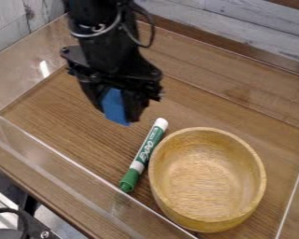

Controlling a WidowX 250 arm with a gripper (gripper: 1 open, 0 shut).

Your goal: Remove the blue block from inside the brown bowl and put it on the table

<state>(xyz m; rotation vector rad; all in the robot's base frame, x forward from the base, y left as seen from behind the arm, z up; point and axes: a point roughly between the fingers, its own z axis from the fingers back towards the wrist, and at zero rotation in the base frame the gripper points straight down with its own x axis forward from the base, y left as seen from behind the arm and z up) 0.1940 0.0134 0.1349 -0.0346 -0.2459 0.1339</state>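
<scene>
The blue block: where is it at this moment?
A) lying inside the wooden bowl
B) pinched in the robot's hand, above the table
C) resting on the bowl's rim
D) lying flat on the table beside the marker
B: the blue block hangs clamped between the fingers of the hand over the table, left of the brown bowl, which holds nothing, and up-left of the marker.

The block [116, 105] at centre left is bright blue; the gripper [115, 101] is black. The bowl [209, 177], lower right, is light brown. The marker [143, 155] is green and white; the table [227, 98] is brown wood-grain.
</scene>
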